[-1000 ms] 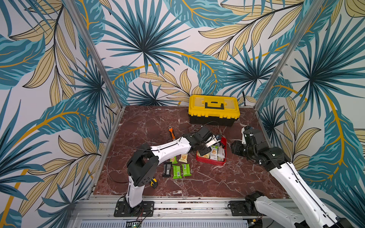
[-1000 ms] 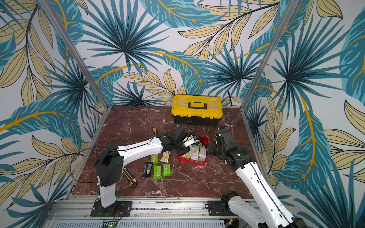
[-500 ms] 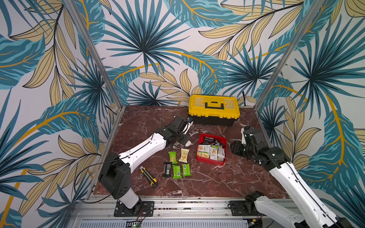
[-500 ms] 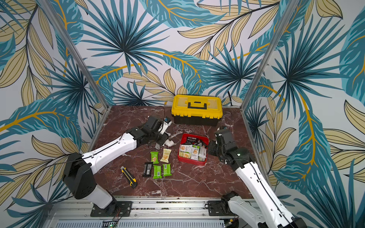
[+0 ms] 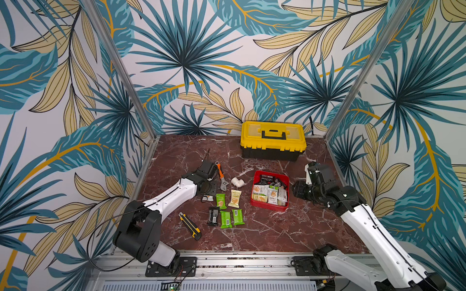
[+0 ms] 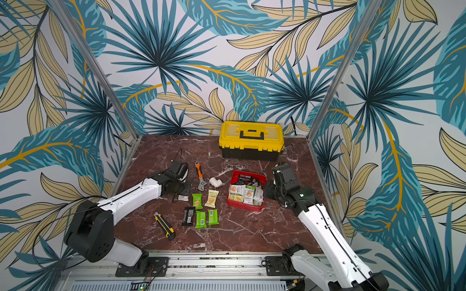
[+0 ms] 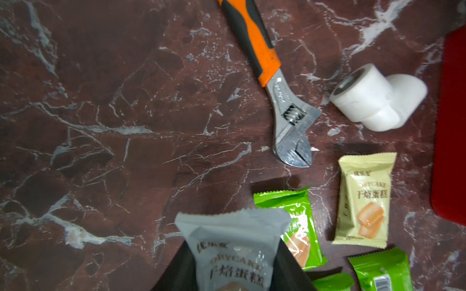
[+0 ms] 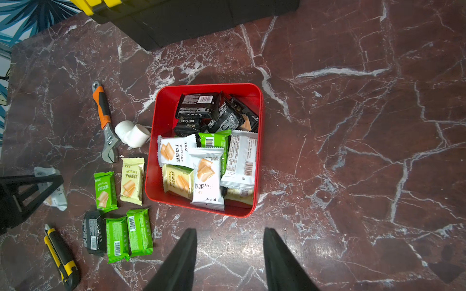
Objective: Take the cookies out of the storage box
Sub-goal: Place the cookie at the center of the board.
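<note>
The storage box [image 5: 269,208] is a shallow red tray right of the table's middle, and its inside wall [image 8: 161,118] shows clearly in the right wrist view. Several cookies [image 8: 206,173] lie in it: white, cream, green and black packets. Several more cookies [image 5: 226,212] lie in rows on the marble to its left. My left gripper [image 7: 233,273] is shut on a pale grey-white cookie packet [image 7: 234,241], low over the table just left of those rows [image 6: 182,197]. My right gripper [image 8: 230,235] stands open and empty, just right of the box [image 5: 297,189].
A yellow-and-black toolbox [image 5: 272,139] stands at the back. An orange-handled wrench [image 5: 221,176] and a white pipe elbow [image 5: 237,182] lie between my left gripper and the box. A yellow utility knife [image 5: 189,225] lies nearer the front, left of the packets.
My left arm has swung from over the box to the left and come down beside the laid-out packets, carrying the pale packet. The right arm has stayed put.
</note>
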Controlling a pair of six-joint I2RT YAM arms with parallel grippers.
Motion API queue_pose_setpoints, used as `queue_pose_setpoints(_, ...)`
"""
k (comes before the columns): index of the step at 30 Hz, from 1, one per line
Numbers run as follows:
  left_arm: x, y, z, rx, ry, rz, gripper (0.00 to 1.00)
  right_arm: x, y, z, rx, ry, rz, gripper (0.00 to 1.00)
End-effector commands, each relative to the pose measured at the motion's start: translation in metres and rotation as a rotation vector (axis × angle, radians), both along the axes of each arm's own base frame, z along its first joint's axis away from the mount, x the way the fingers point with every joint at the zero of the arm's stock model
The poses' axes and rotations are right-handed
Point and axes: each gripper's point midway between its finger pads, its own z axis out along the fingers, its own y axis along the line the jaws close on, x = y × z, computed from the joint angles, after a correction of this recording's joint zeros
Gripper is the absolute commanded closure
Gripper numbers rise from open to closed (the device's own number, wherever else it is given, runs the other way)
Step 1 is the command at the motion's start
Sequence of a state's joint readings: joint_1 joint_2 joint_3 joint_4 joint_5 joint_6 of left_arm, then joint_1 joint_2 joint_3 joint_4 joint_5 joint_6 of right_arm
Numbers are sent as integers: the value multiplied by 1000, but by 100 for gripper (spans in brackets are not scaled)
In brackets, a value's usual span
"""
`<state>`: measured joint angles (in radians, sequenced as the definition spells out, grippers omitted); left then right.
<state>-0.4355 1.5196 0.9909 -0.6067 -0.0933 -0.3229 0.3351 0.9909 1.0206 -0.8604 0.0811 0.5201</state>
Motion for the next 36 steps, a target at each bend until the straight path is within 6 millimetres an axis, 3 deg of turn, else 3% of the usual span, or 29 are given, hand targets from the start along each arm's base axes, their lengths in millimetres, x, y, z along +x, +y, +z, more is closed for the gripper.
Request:
queue_pose_setpoints(1,0,8,-26,5,40,59,58,0,1,-8,9,16,-5,52)
queue_pose_setpoints(11,1,6,-55,18,109,82,54,-1,2,-11,10,26,-3,52)
queue_pose_setpoints(17,-6,7,-61,15,132,87,39,0,3,-12,12,31,0,52)
queue_pose_setpoints(20,-5,9,-54,16,112,91,35,0,4,-11,17,33,7,52)
queue_pose_setpoints(23,2,9,-27,-13,30,105,35,1,9,-14,25,56,26,52)
queue_pose_setpoints(29,16,-1,73,-268,-297,171,35,11,31,-35,3,157,107,48)
queue_pose_setpoints(32,14,-5,109,-445,-437,232,35,19,41,-48,-52,198,141,45)
queue_pose_setpoints(36,7,-6,123,-615,-492,299,35,29,55,-67,-78,243,159,34)
